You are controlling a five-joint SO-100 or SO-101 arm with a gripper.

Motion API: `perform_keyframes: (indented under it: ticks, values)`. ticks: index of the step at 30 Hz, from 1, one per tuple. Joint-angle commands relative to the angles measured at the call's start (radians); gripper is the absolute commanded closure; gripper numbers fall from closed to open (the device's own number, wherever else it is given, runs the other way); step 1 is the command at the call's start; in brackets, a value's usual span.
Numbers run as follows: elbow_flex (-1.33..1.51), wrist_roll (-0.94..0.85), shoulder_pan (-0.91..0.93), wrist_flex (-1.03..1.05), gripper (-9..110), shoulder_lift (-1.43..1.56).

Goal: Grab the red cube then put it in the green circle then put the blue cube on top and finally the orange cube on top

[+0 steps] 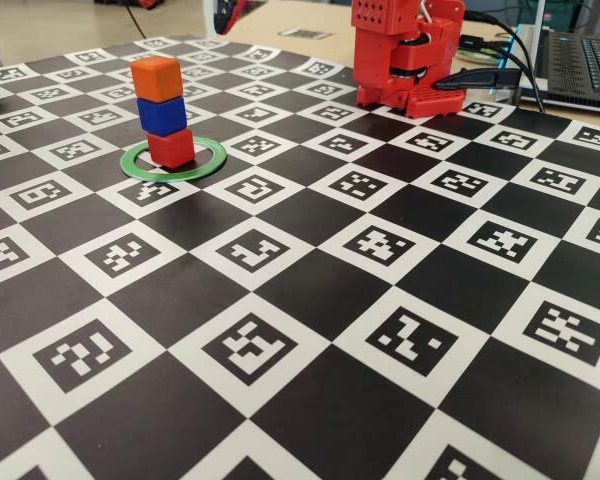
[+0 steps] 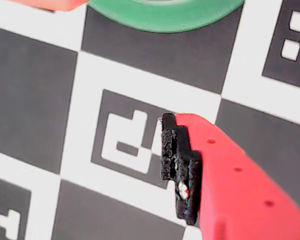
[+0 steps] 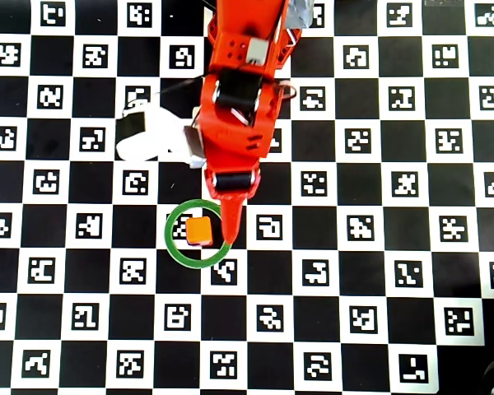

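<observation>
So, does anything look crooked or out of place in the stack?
Slightly. The red cube sits about in the middle of the green circle and is turned a little against the blue cube above. The orange cube is on top. The stack stands upright; nothing is fallen or damaged.

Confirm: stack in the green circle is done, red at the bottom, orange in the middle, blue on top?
Order is wrong. The fixed view shows the red cube at the bottom in the green circle, the blue cube in the middle and the orange cube on top.

orange cube [image 1: 156, 77], blue cube [image 1: 162, 115], red cube [image 1: 170, 148]
</observation>
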Motion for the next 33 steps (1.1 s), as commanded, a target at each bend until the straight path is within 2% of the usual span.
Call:
perform_keyframes:
  ticks: [1, 6, 10, 13, 16, 18, 25, 29, 33]
  values:
    - [0.175, -0.109, -0.008, -0.17, 75, 0.221]
    - [0.416, -0.296, -0.049, -0.311, 94, 0.422]
    - [0.549, -0.325, -0.078, -0.388, 108, 0.551]
    - [0.664, -0.37, -0.087, -0.482, 108, 0.635]
    - [0.833, -0.503, -0.109, -0.621, 108, 0.719]
    - [0.917, -0.541, -0.135, -0.629, 108, 0.776]
    - [1.032, -0.646, -0.17, -0.43, 108, 0.916]
    - [1.032, -0.805, -0.199, -0.198, 108, 0.996]
    - [1.034, -0.847, -0.207, 0.032, 108, 1.086]
